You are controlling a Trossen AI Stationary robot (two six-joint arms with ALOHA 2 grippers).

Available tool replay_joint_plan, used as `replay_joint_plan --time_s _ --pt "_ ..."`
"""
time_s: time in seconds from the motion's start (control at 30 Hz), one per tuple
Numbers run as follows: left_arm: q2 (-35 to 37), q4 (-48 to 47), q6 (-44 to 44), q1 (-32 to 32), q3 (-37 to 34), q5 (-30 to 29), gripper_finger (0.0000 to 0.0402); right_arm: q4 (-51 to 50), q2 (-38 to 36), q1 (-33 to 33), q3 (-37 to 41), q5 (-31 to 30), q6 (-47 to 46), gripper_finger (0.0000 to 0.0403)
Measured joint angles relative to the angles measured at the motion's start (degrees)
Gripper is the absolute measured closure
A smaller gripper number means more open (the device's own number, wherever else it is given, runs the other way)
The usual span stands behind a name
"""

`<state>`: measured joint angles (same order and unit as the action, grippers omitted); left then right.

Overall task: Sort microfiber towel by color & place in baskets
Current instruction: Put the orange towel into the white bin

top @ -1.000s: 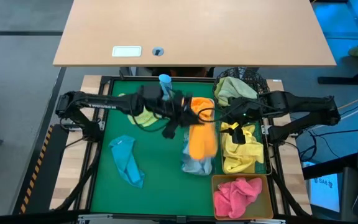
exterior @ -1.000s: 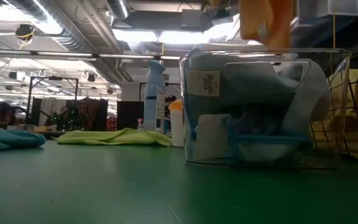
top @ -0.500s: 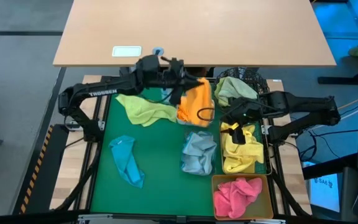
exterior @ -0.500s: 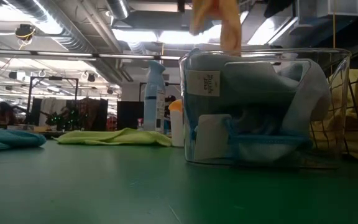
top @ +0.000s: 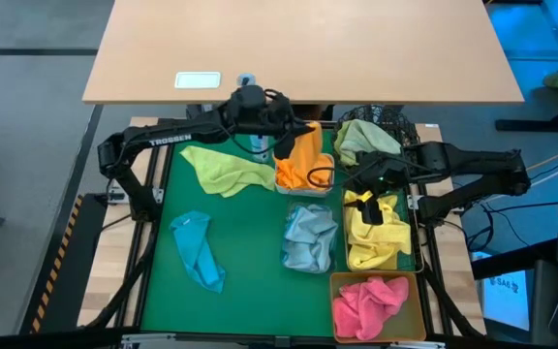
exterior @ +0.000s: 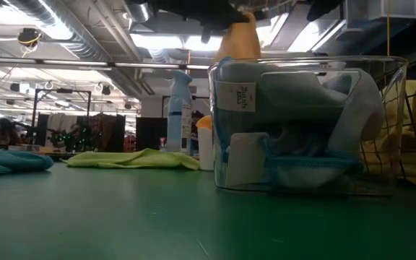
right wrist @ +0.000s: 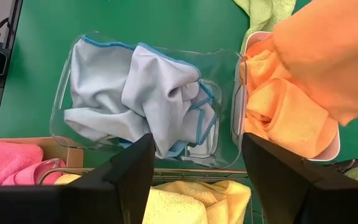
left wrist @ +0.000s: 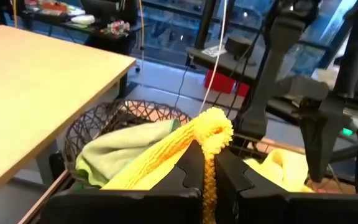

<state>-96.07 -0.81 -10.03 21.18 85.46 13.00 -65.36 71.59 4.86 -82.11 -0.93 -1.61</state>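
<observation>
My left gripper (top: 285,129) is shut on an orange towel (top: 304,153) above the white tub (top: 329,186), which holds more orange towels (right wrist: 278,106). In the low view the towel (exterior: 240,43) hangs behind the clear tub (exterior: 302,123). My right gripper (top: 369,191) waits open over the rectangular wire basket (top: 416,237) of yellow towels. A light green towel (top: 223,170) and a teal towel (top: 198,250) lie flat on the green mat. Grey-blue towels (right wrist: 142,93) fill the clear tub. My left gripper pinches a bunched fold of the orange towel between its two fingers. The fold (left wrist: 214,128) sticks out past the fingertips. The fingers come roughly level from the table's left. The towel hangs below them over the white tub; whether its lower end touches the towels there, I cannot tell.
The black round wire-mesh basket (top: 395,124) at the far right holds a light green towel. The amber tub (top: 342,287) at the near right holds pink towels. A blue-capped bottle (exterior: 180,108) stands at the far edge beside the white tub. Bare mat lies near and left.
My left gripper has carried the orange towel from above the clear tub toward the table's far edge, to above the white tub. The towel has swung along with it and now hangs over the orange towels there. My right arm has kept still.
</observation>
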Motion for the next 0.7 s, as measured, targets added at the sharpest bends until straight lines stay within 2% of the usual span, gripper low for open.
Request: replay_joint_plan --time_s 0.13,0.43,0.7 --pt "-0.1 -0.6 1.1 -0.9 0.0 0.2 0.0398 0.0 0.0 0.0 0.0 0.0 0.0 0.0162" --pt "1.4 6.2 1.6 -3.0 0.0 2.0 0.0398 0.0 0.0 0.0 0.0 0.0 0.0 0.0162" --pt "2.1 5.5 1.3 -4.2 0.0 4.4 0.0398 0.0 0.0 0.0 0.0 0.0 0.0 0.0162"
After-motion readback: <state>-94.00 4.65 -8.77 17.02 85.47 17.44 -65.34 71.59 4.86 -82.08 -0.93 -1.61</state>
